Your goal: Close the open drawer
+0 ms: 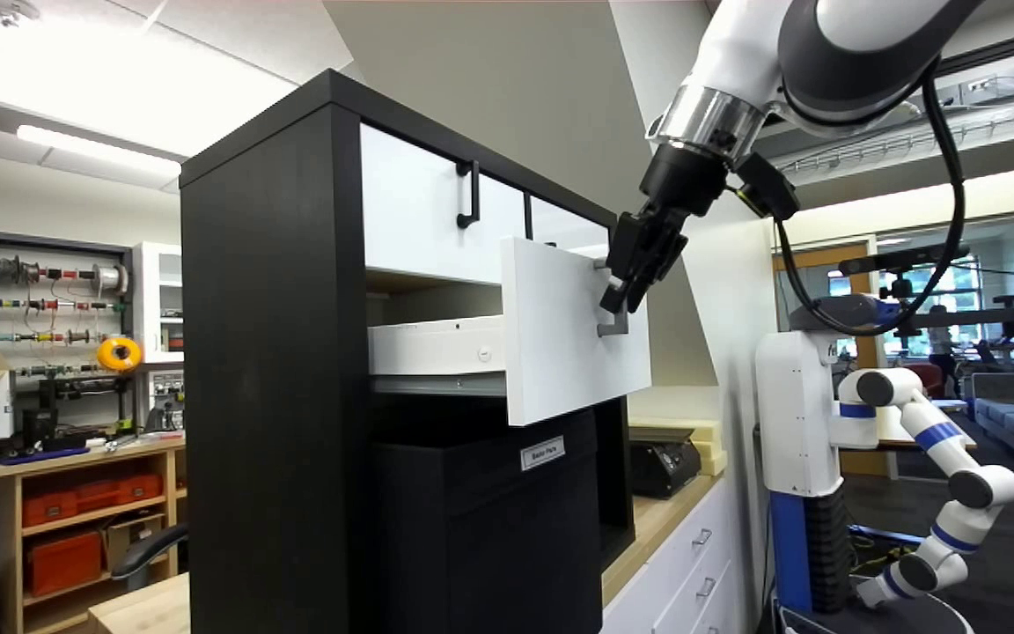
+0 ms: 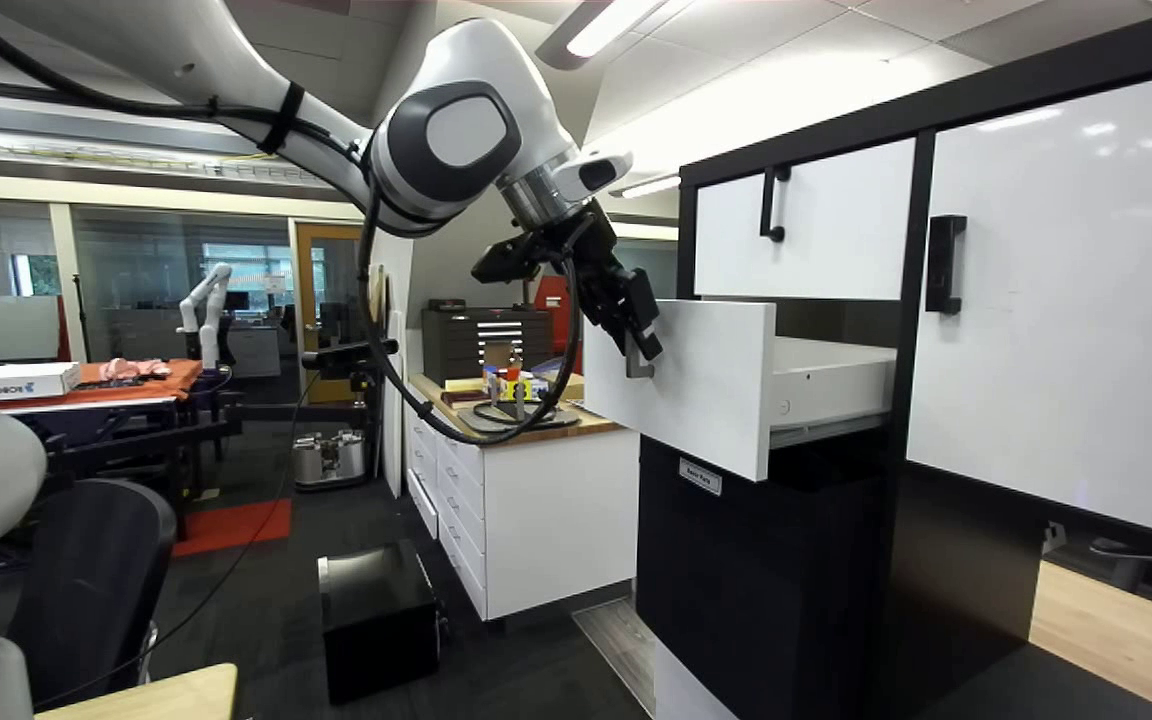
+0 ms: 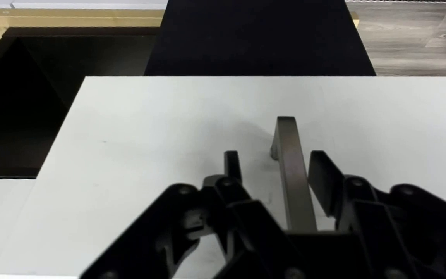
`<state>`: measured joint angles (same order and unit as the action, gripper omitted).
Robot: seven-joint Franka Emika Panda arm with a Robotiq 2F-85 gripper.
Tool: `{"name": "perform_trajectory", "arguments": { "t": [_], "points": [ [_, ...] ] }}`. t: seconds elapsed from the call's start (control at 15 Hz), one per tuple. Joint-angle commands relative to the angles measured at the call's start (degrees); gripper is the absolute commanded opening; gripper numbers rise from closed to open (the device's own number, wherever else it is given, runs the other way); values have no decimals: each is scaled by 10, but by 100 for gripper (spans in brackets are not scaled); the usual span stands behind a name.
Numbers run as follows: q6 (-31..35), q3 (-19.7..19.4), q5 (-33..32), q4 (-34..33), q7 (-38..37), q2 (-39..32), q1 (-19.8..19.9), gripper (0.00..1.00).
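The open drawer has a white flat front, which shows in both exterior views (image 1: 560,352) (image 2: 711,400). It stands pulled out of the tall black cabinet (image 1: 265,352), with its white side and metal rail visible. Its front fills much of the wrist view (image 3: 149,147). A grey metal bar handle (image 3: 294,174) is on the front. My gripper (image 3: 275,166) is open, with its fingers on either side of the handle. The handle lies nearer the right finger in the wrist view; whether they touch I cannot tell. The gripper also shows at the drawer front in both exterior views (image 1: 621,299) (image 2: 642,345).
Closed white panels with black handles (image 1: 419,211) (image 2: 806,225) sit above the drawer. A large black bin with a label (image 1: 516,537) (image 2: 726,570) is below it. A white counter unit with a wooden top (image 2: 556,520) stands beside the cabinet. A cable (image 2: 376,340) loops from the arm.
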<state>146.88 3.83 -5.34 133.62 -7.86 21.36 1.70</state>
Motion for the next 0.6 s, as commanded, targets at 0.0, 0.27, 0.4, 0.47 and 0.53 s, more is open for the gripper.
{"name": "perform_trajectory", "arguments": {
  "t": [0.0,0.27,0.4,0.47,0.53],
  "points": [
    [17,-9,4,7,26,4,-6,20],
    [11,-10,13,9,33,8,-14,1],
    [10,-11,19,11,36,9,-19,4],
    [12,-11,18,11,35,10,-19,4],
    [4,-9,17,13,32,22,-18,4]
  ]
}}
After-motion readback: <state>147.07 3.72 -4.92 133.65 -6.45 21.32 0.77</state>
